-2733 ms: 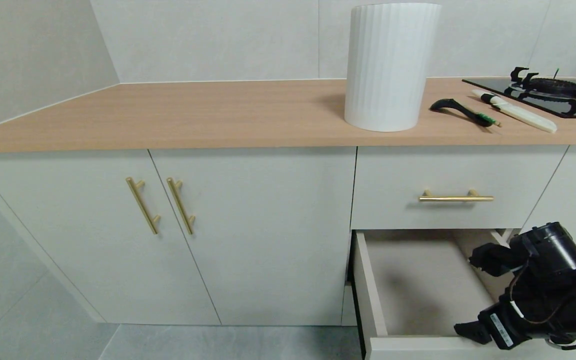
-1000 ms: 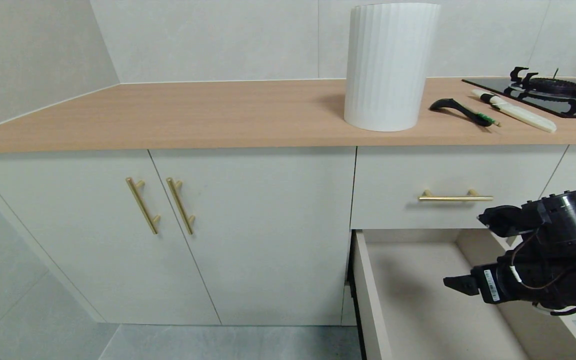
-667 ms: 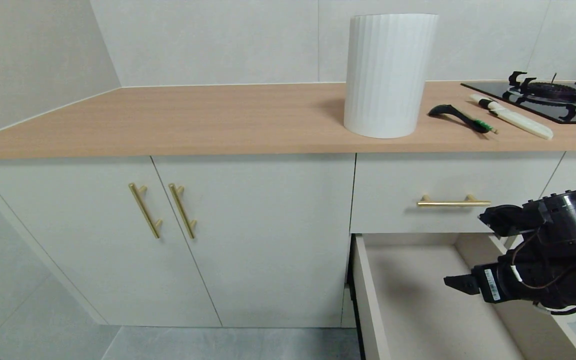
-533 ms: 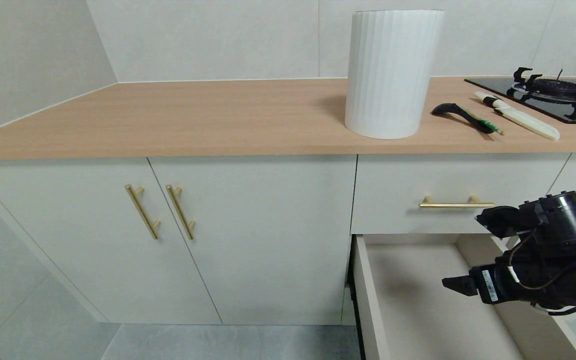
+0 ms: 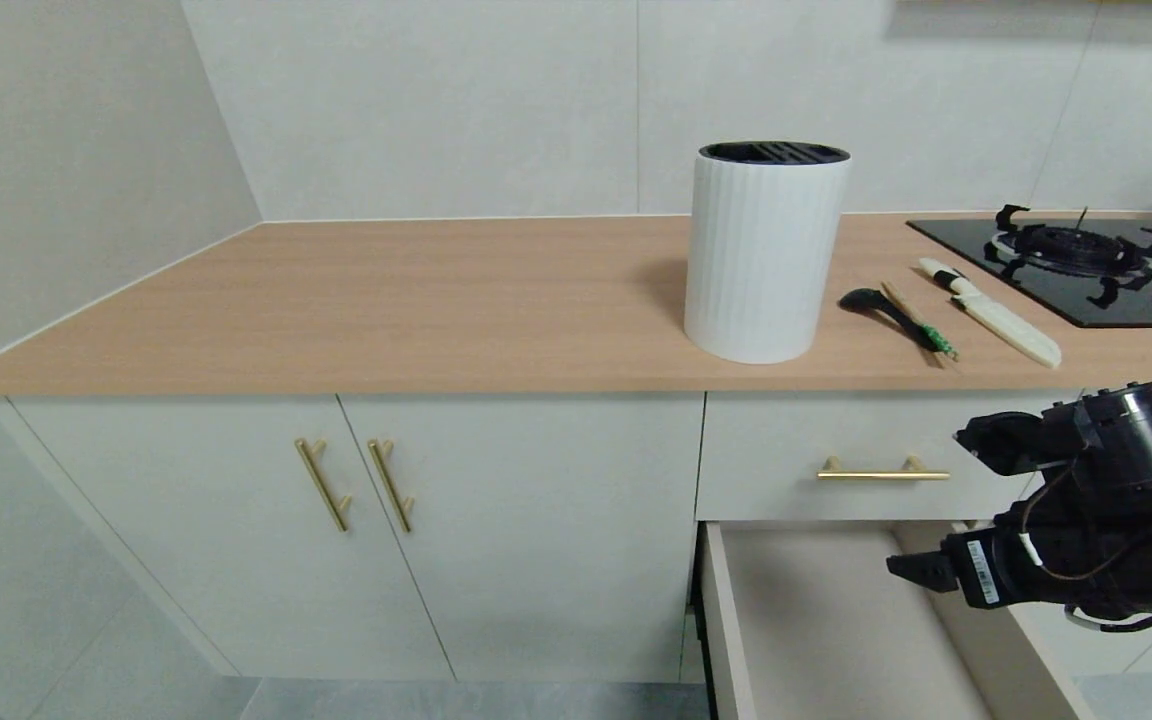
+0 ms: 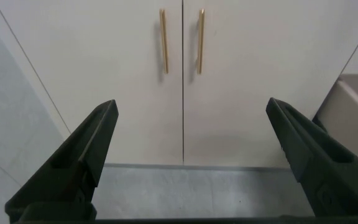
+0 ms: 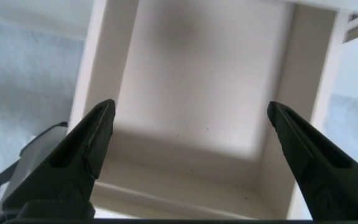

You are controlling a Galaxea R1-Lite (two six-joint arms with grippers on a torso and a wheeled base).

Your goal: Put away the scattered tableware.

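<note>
Right tool (image 5: 936, 505): mine, spread wide above the open drawer (image 5: 721, 620) | Left tool (image 6: 191, 109): wide, facing cabinet doors (image 6: 241, 93) | Surface (image 5: 436, 300): knife (image 5: 991, 312), black spoon (image 5: 871, 300) beside white holder (image 5: 764, 255)

Black hob (image 5: 1076, 262), seemingly gas; cabinet doors (image 5: 516, 520)

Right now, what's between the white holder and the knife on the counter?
Head view: a black utensil and a thin wooden stick lie there.

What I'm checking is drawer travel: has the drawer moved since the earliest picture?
Yes: the drawer slid farther out, toward the robot, from under the shut top drawer.
</note>
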